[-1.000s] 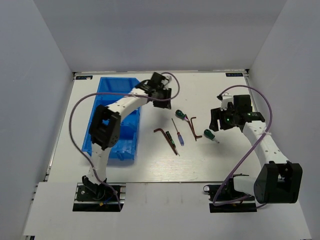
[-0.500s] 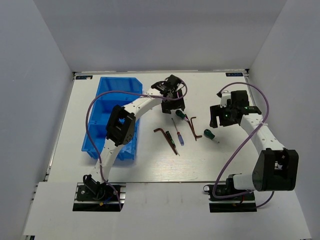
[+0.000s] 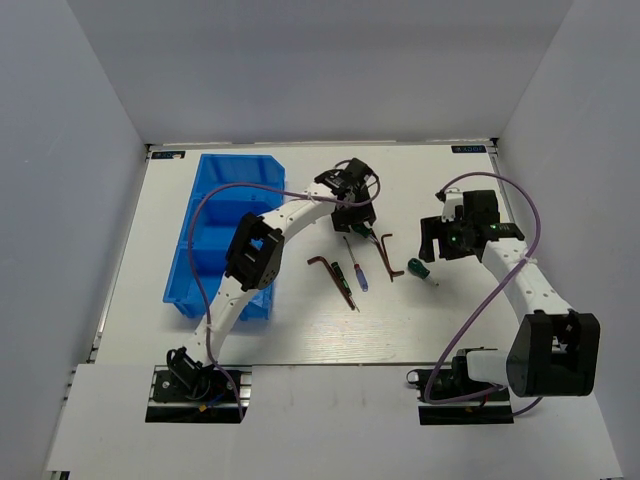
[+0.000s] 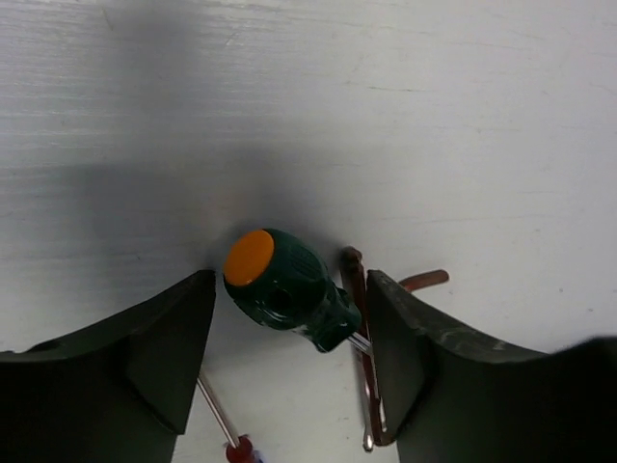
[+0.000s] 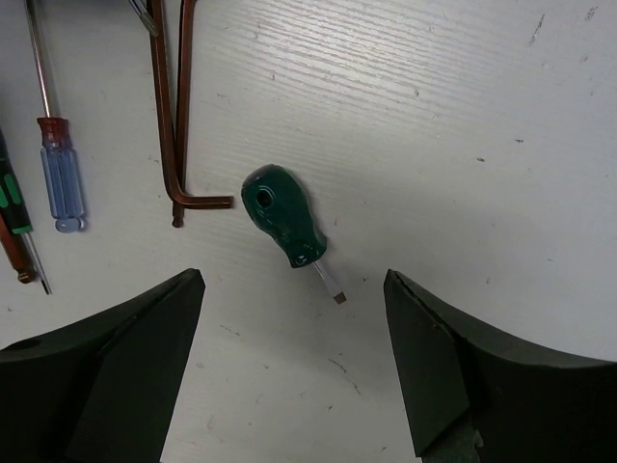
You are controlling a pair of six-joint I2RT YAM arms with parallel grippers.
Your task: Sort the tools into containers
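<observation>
left gripper [image 4: 289,289] and right gripper [image 5: 294,280] gape wide; the left, closing on the screwdriver [image 4: 284,289], may snag the adjacent hex key [image 4: 424,281].

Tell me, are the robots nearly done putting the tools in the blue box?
Not nearly. No tool shows in the blue box. The left gripper stands open around an orange-capped green screwdriver; the right gripper, open, hovers over a second green screwdriver. Every tool I can see lies on the table.
</observation>
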